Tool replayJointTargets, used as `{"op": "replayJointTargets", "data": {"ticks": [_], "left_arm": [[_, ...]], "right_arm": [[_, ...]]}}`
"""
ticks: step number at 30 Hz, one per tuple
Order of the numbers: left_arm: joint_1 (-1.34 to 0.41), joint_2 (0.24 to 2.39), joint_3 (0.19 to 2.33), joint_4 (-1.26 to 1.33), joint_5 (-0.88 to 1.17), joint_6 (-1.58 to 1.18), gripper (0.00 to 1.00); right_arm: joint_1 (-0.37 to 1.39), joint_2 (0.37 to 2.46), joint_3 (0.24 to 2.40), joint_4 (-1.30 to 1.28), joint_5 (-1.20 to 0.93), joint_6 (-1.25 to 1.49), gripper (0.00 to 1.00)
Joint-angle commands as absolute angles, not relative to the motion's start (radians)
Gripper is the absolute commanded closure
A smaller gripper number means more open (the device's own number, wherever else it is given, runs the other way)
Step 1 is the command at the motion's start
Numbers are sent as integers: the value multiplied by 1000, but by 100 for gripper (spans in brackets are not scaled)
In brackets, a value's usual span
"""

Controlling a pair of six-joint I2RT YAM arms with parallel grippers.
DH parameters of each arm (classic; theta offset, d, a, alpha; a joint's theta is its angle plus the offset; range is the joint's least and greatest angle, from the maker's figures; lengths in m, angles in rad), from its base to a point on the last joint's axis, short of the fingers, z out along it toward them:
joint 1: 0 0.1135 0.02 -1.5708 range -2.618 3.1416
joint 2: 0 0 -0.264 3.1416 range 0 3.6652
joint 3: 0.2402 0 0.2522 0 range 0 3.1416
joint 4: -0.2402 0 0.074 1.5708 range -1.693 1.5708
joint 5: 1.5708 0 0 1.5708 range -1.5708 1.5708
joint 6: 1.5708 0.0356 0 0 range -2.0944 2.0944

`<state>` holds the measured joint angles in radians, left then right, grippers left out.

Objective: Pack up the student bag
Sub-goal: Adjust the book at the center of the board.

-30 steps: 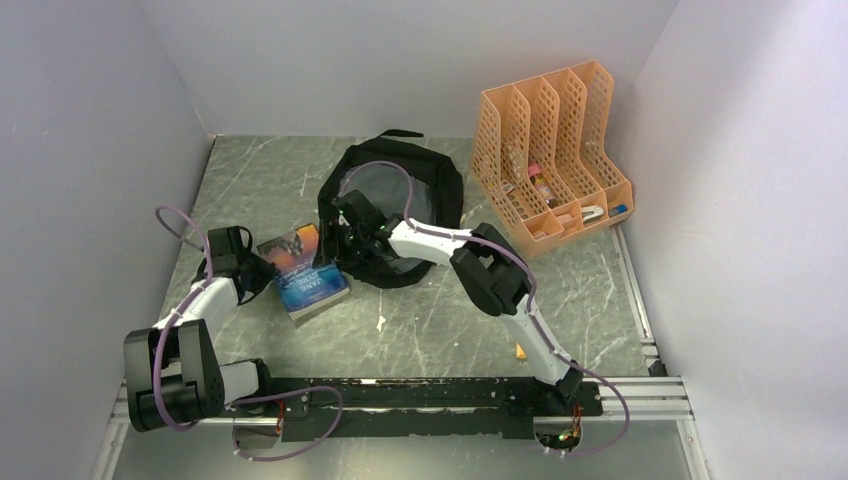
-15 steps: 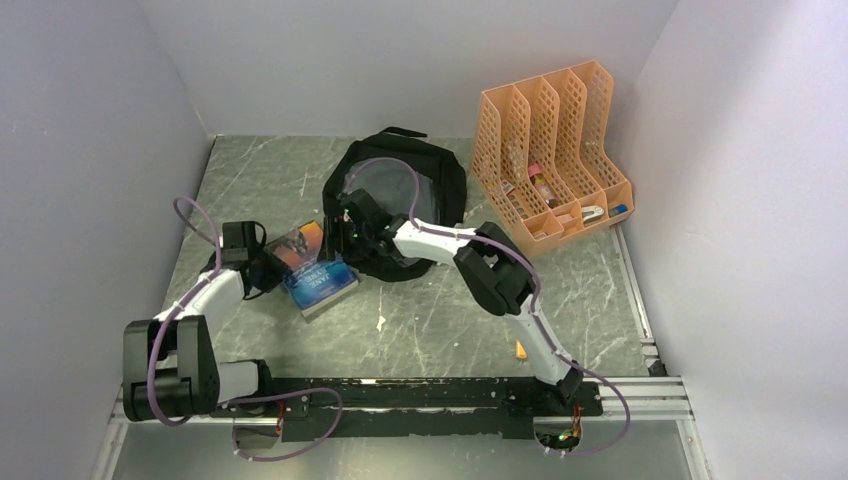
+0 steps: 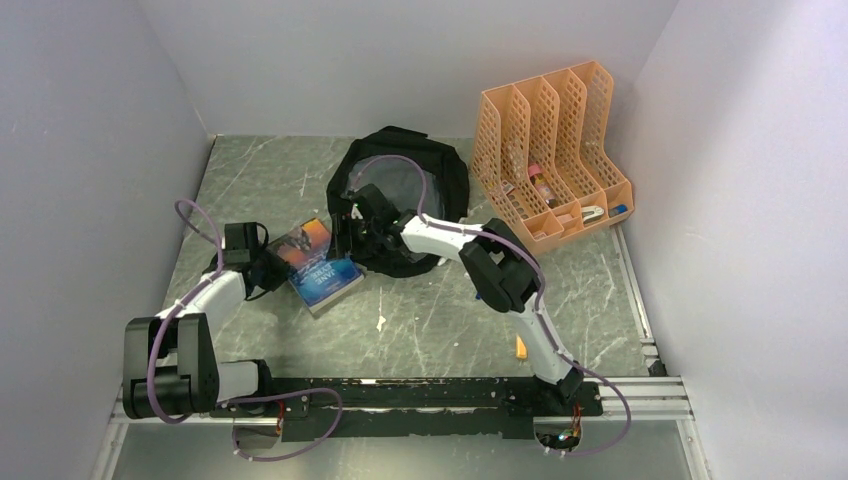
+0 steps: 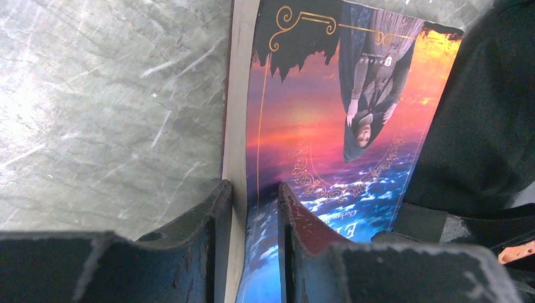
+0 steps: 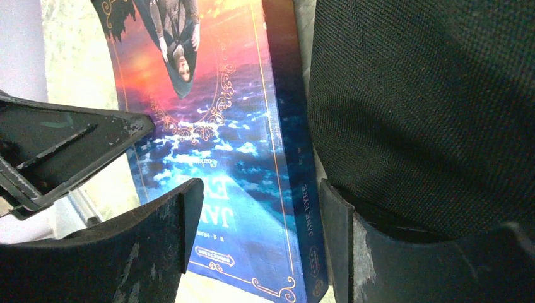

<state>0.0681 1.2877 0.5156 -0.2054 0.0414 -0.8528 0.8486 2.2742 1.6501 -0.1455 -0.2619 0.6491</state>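
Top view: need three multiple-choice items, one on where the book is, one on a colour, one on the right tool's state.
1. Where is the book relative to the bag?
A. outside it, at its left in the top view
B. inside it
C. behind it, against the wall

2. What colour is the organiser?
A. blue
B. orange
C. black

3. The right tool is:
A. shut on the book
B. shut on a strap
C. open

Key:
1. A, the book sits beside the bag's left edge.
2. B, its mesh is orange.
3. C, its jaws stand wide apart, gripping nothing.
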Motion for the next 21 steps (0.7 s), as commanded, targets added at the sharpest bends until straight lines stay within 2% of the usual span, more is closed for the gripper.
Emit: {"op": "replayJointTargets", "data": {"ticks": [1, 7, 13, 21], "left_arm": [[44, 1370, 407, -416, 40, -818, 89], [44, 1380, 388, -392, 57, -818, 89], [43, 1382, 379, -382, 60, -818, 89], [43, 1378, 369, -373, 69, -816, 89]], "right_arm": [[832, 2401, 1637, -332, -375, 620, 28], [832, 2439, 1643, -258, -531, 668, 28], [832, 2417, 1612, -67, -731, 780, 31], [836, 2358, 1551, 183, -827, 949, 35]]}}
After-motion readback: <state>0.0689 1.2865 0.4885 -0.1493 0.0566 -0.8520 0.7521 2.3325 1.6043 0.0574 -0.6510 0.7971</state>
